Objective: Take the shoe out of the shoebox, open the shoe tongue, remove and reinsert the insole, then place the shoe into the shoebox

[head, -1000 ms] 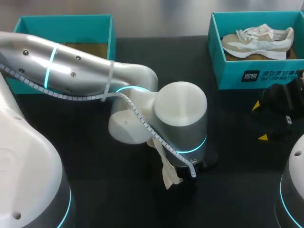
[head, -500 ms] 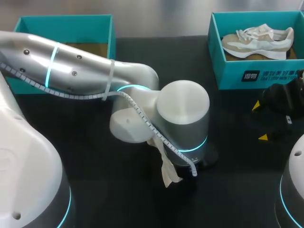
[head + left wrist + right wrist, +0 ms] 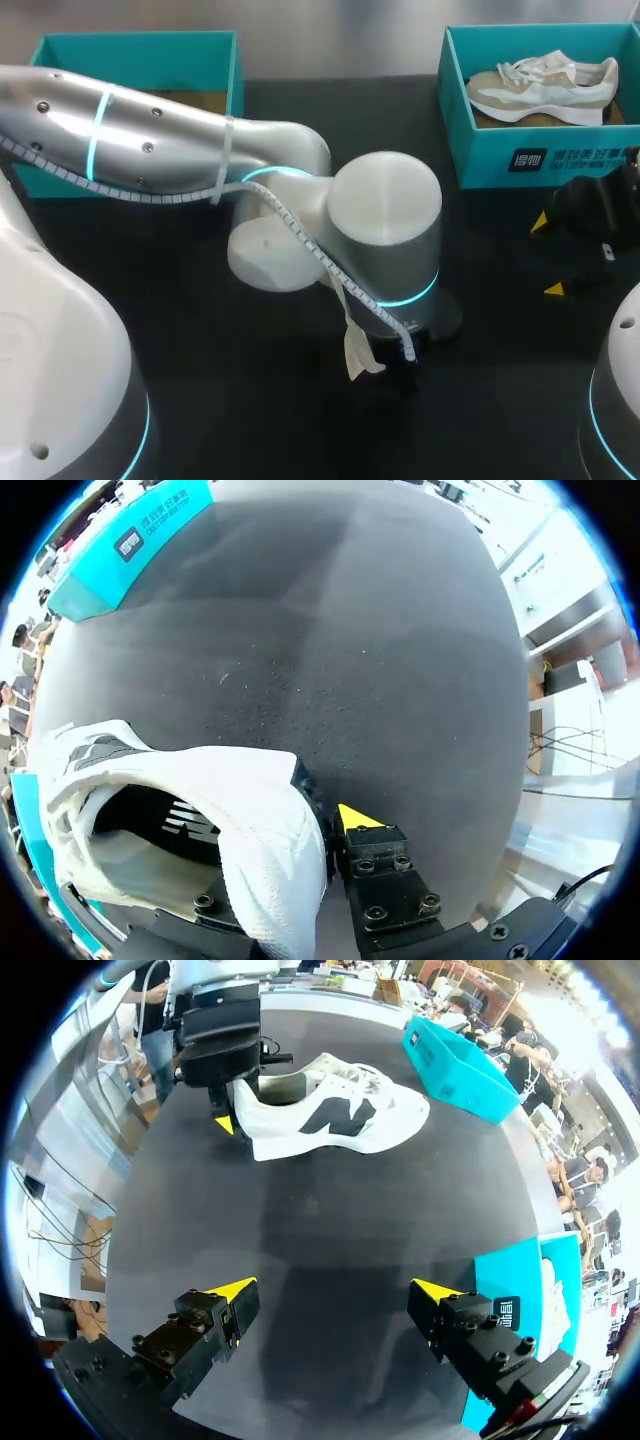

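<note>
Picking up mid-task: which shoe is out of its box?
The white shoe with the dark side mark, just off the table, heel in the left gripper; the beige shoe lies in the teal box.

White sneaker (image 3: 335, 1112) w/ dark side logo is sole-down just above the black table (image 3: 200, 380), heel end clamped in the left gripper (image 3: 235, 1110) jaws. Open-topped teal shoebox (image 3: 135, 50), brown inside, is at the far left corner. A second teal box (image 3: 545, 150) at far right holds a beige-and-white sneaker (image 3: 540, 85) lying on its side.
</note>
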